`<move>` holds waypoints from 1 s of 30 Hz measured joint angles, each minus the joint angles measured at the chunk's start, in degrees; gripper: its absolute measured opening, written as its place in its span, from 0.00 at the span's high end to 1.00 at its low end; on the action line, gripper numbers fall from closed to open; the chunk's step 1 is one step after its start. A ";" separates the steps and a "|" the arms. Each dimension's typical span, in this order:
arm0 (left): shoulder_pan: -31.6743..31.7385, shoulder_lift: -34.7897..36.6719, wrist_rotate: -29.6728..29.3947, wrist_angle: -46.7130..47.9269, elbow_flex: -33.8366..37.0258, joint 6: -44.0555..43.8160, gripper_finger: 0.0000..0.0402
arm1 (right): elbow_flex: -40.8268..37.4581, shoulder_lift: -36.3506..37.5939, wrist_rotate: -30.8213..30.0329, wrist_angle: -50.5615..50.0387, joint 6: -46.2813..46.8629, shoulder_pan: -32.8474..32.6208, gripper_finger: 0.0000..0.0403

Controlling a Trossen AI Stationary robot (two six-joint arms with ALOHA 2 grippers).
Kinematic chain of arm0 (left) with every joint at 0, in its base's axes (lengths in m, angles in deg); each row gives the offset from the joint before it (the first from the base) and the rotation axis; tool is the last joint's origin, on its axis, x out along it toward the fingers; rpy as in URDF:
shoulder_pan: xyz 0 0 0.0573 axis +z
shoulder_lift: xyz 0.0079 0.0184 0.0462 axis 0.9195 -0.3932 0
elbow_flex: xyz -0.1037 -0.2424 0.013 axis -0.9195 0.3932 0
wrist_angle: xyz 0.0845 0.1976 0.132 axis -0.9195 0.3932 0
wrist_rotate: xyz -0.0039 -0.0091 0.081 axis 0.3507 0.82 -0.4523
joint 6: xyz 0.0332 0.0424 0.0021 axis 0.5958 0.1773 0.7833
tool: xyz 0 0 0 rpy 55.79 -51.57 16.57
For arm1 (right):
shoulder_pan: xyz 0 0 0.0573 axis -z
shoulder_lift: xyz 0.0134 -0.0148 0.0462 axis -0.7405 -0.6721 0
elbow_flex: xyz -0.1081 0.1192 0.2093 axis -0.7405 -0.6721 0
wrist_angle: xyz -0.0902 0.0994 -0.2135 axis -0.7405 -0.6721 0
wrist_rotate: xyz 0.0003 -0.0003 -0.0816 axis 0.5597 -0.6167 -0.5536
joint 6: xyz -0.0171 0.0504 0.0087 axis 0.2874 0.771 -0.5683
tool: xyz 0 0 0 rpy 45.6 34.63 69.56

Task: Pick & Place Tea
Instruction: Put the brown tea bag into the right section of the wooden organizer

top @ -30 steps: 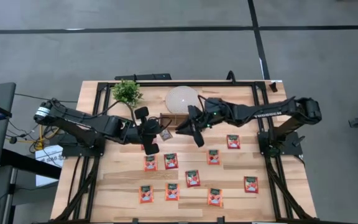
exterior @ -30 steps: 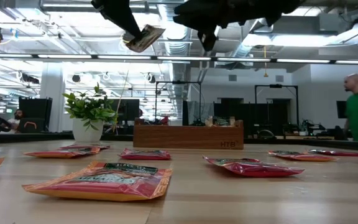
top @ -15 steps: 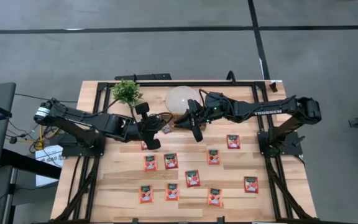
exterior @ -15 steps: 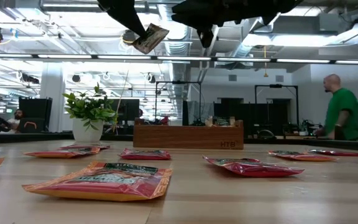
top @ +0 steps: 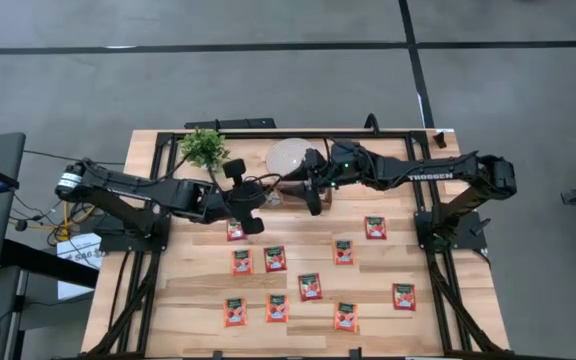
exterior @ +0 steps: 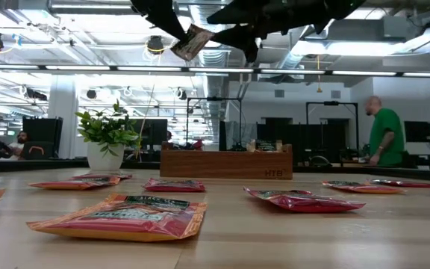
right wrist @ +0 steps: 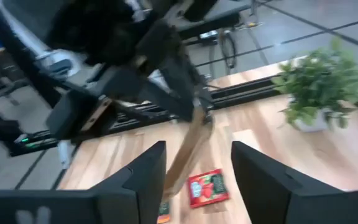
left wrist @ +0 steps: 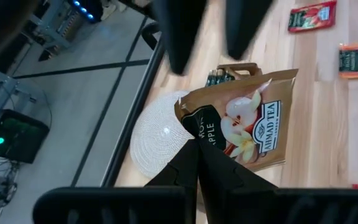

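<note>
Now, step: the two arms meet in the air to pass one tea bag, I think.
Tea packet (left wrist: 247,127): brown, with an apple picture, high above the table, over the wooden box (exterior: 226,162).
Left gripper (left wrist: 197,146): fingers pinched tight on the packet's corner.
Right gripper (right wrist: 191,171): just beside the packet, fingers part open, one on each side of it, not touching.
How to do it well: right fingers should close on a free edge, away from the left fingers; left should let go only after that.
Other tea packets (top: 310,287): red, flat on the table (top: 448,310).
Nearby: plant (top: 204,149) and round white mat (top: 290,156).
</note>
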 joint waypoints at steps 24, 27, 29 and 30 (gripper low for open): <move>0.30 -6.57 -2.83 -7.68 0.03 6.15 1.00 | 4.96 0.06 -0.84 -13.13 -1.57 2.66 0.56; 0.32 -6.83 -2.87 -9.84 0.04 7.29 1.00 | 4.96 -0.47 -0.76 -12.94 -1.55 2.61 0.55; 0.32 -7.04 -2.83 -9.98 0.06 7.35 1.00 | 4.92 -0.97 -0.64 -13.45 -1.06 2.55 0.56; 0.32 -7.05 -2.82 -10.13 0.07 7.36 1.00 | 4.89 -0.98 -0.62 -14.04 -1.05 2.55 0.56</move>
